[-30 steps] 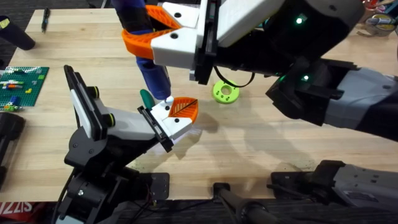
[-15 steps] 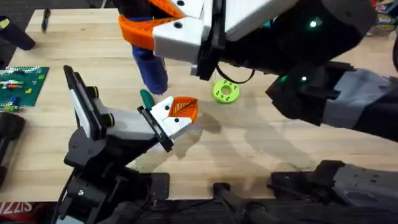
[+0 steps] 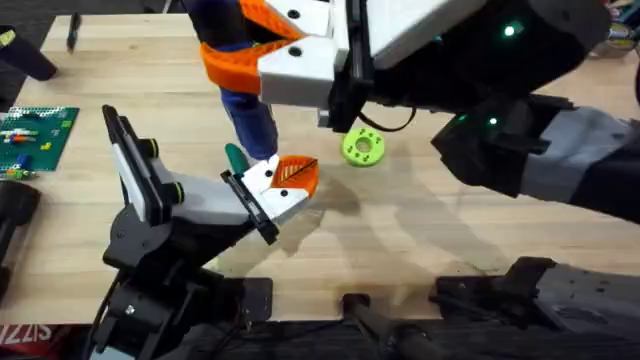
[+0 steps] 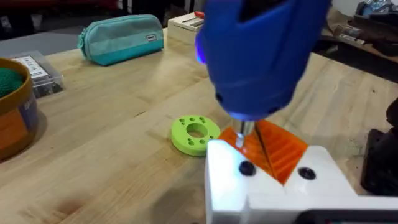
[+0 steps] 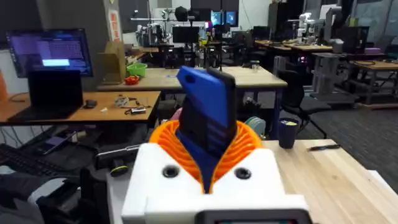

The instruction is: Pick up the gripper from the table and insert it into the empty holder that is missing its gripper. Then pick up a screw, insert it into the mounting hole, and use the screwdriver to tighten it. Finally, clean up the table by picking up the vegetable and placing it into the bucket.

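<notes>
My right gripper is shut on the screwdriver, its large orange jaws clamping the blue handle. The tool stands nearly upright with its bit down on the white holder at the end of my left arm. The small orange ribbed gripper sits in that holder, seen close up as an orange wedge beside the bit. Two dark screw heads show on the holder's white face. A dark green thing lies just behind the holder; what it is I cannot tell.
A lime green ring lies on the table right of the holder. An orange bucket and a teal pouch stand farther off. A green brick plate is at the left edge, a black pen at the back left.
The right arm lifted the screwdriver slightly, then brought its tip back down onto the holder, ending a little farther right. The left arm and holder stayed put.
</notes>
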